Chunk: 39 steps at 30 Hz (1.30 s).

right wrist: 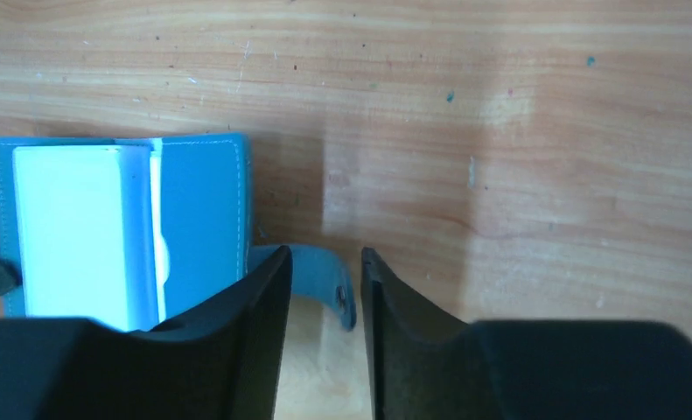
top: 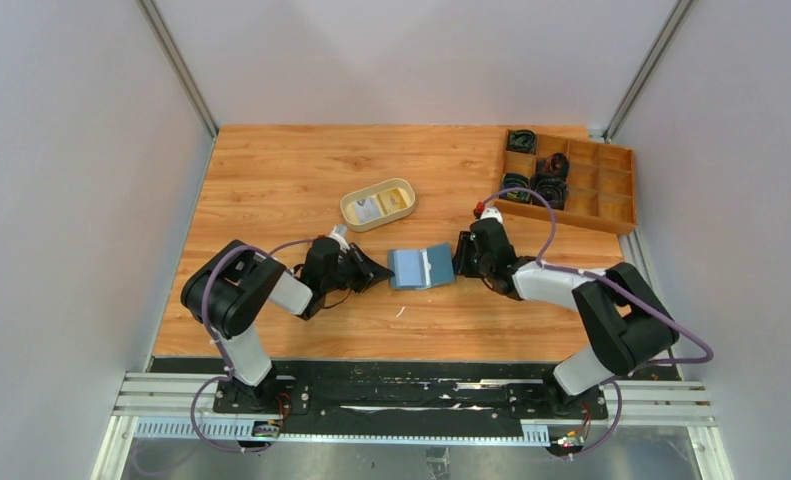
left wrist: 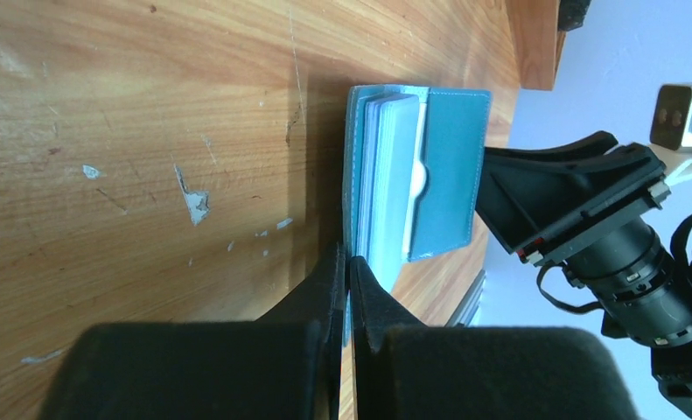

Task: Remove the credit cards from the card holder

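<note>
The blue card holder [top: 421, 267] lies open on the table between my grippers. In the left wrist view the card holder [left wrist: 447, 166] shows whitish cards [left wrist: 390, 175] in its pocket. My left gripper [left wrist: 346, 258] is shut on the holder's near edge; it shows in the top view [top: 376, 270] at the holder's left side. My right gripper [right wrist: 325, 254] is open, with the holder's closing tab [right wrist: 320, 276] between its fingers. In the right wrist view a whitish card [right wrist: 66, 227] covers only the holder's left half. In the top view my right gripper [top: 461, 255] is at the holder's right side.
A cream oval tray [top: 354, 216] behind the holder contains a whitish card [top: 368, 209] and a yellow card [top: 396, 200]. A wooden compartment box [top: 611, 195] with dark items stands at the back right. Grey walls surround the table.
</note>
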Each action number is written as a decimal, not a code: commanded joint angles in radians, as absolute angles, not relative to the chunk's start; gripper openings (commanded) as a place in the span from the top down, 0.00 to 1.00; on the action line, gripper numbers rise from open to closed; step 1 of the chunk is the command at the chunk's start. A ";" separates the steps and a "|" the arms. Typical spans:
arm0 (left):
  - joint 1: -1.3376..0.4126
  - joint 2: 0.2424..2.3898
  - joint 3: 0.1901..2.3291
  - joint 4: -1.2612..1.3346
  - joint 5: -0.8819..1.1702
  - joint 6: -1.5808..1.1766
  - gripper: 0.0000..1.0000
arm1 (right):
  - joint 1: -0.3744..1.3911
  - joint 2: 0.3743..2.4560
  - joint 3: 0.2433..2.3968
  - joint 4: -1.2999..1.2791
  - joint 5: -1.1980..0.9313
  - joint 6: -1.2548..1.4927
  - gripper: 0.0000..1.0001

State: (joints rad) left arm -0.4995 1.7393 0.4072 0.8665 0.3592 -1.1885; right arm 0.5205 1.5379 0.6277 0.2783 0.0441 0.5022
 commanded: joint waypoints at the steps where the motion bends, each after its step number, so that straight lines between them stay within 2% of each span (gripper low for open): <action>1: -0.502 1.722 0.411 0.901 0.352 -1.154 1.00 | 0.517 1.425 0.587 0.138 0.057 0.452 0.48; 3: -0.502 1.702 0.423 0.863 0.354 -1.125 1.00 | 0.531 1.320 0.595 0.077 0.116 0.428 0.37; 5: -0.502 1.684 0.430 0.839 0.352 -1.103 1.00 | 0.559 1.211 0.613 0.022 0.177 0.401 0.19; 6: -0.502 1.679 0.432 0.832 0.351 -1.095 1.00 | 0.581 1.165 0.625 0.007 0.203 0.381 0.16; 9: -0.504 1.671 0.433 0.816 0.343 -1.075 1.00 | 0.664 1.115 0.686 -0.059 0.284 0.359 0.15; 14: -0.517 1.669 0.427 0.811 0.331 -1.062 1.00 | 0.807 1.309 0.860 -0.119 0.355 0.382 0.11; 17: -0.525 1.663 0.425 0.811 0.318 -1.061 1.00 | 0.826 1.463 0.945 -0.119 0.325 0.411 0.10; 25: -0.540 1.645 0.423 0.807 0.290 -1.063 1.00 | 0.837 1.681 1.119 -0.129 0.268 0.410 0.09; 39: -0.540 1.628 0.421 0.796 0.241 -1.051 1.00 | 0.868 1.803 1.175 -0.200 0.273 0.413 0.09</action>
State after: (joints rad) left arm -0.5335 1.6638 0.4194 0.7975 0.2836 -1.0729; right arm 0.8536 1.7794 1.1641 -0.1402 0.2607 0.4042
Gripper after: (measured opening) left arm 0.017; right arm 0.912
